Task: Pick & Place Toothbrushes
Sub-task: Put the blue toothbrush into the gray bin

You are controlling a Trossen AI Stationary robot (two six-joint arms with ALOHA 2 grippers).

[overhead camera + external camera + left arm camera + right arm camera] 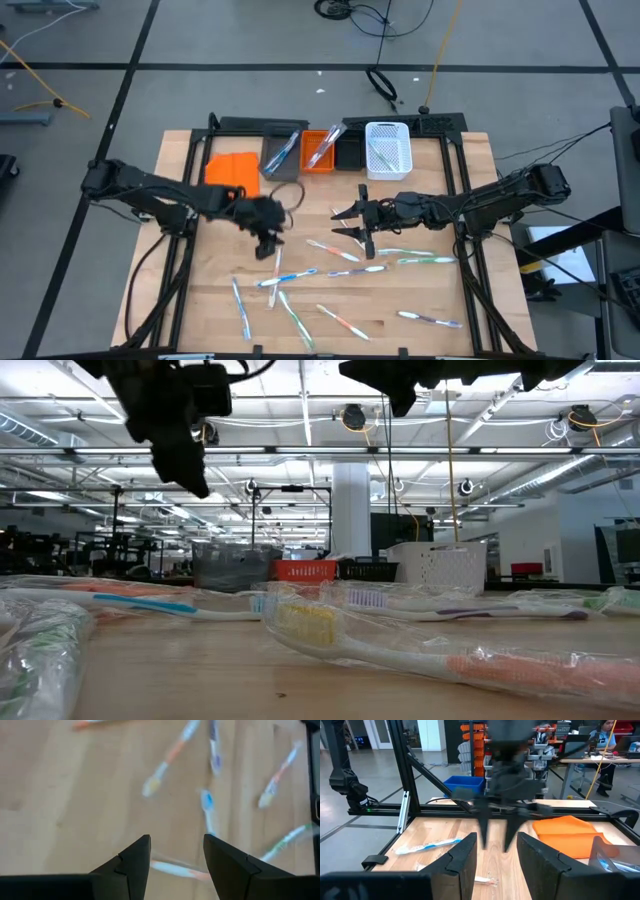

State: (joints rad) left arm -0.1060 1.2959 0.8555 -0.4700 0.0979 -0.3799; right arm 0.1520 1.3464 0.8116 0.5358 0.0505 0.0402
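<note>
Several toothbrushes (330,250) lie flat and scattered on the near half of the wooden table, and they show close up in the low view (400,650). My left gripper (272,252) (175,842) hangs open above them, pointing down. One pink-accented toothbrush (175,868) lies on the table below the gap between its fingers, untouched. My right gripper (340,224) (495,840) is open and empty. It is held level above the table middle and points toward the left arm. More toothbrushes stick out of the grey bin (280,152) and the orange bin (320,150).
A row of bins stands along the far edge: grey, orange, black (350,152) and white mesh (388,148). A flat orange piece (232,170) lies left of them. A black metal frame (455,200) borders the table. The two grippers are close together over the table middle.
</note>
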